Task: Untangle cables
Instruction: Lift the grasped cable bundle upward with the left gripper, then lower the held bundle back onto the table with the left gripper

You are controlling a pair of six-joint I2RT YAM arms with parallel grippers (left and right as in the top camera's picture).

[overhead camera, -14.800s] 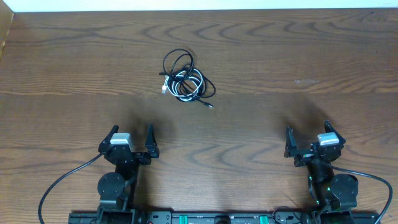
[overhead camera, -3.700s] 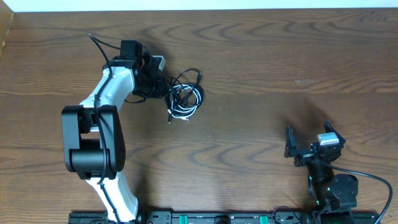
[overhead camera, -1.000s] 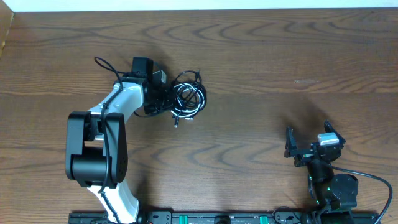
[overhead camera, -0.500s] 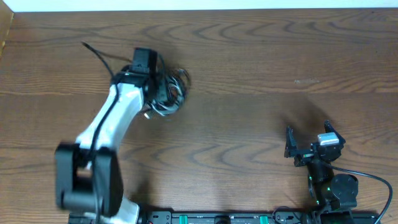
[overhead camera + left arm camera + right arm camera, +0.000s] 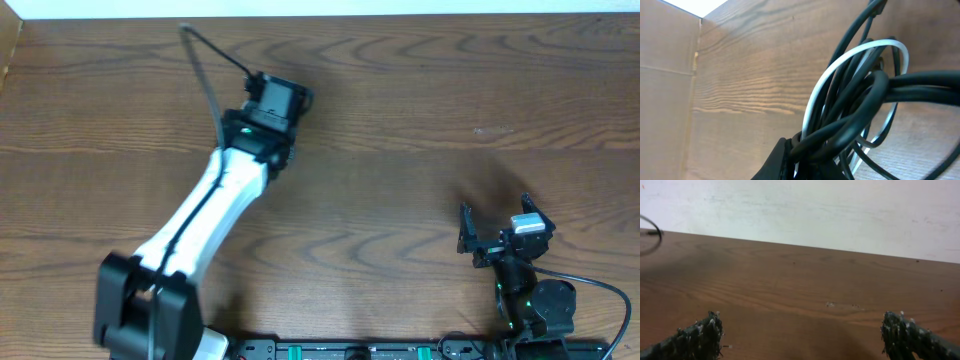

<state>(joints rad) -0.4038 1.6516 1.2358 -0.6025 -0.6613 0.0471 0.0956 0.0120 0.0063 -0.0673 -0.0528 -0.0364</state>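
Cables [image 5: 840, 131], a black cord [image 5: 862, 102] and a white cord [image 5: 885, 43] looped together, are bunched in the left gripper [image 5: 272, 104], whose jaws are clamped on the bundle. From overhead the gripper itself hides them, so whether they touch the table [image 5: 420, 150] is hard to say. They sit left of centre, towards the far edge. The right gripper [image 5: 497, 238] rests near the table's near right corner, jaws spread wide, holding nothing.

1 blk cord [image 5: 860, 107], 1 wht cord [image 5: 860, 50], 2 grippers [image 5: 792, 155] [image 5: 805, 332].
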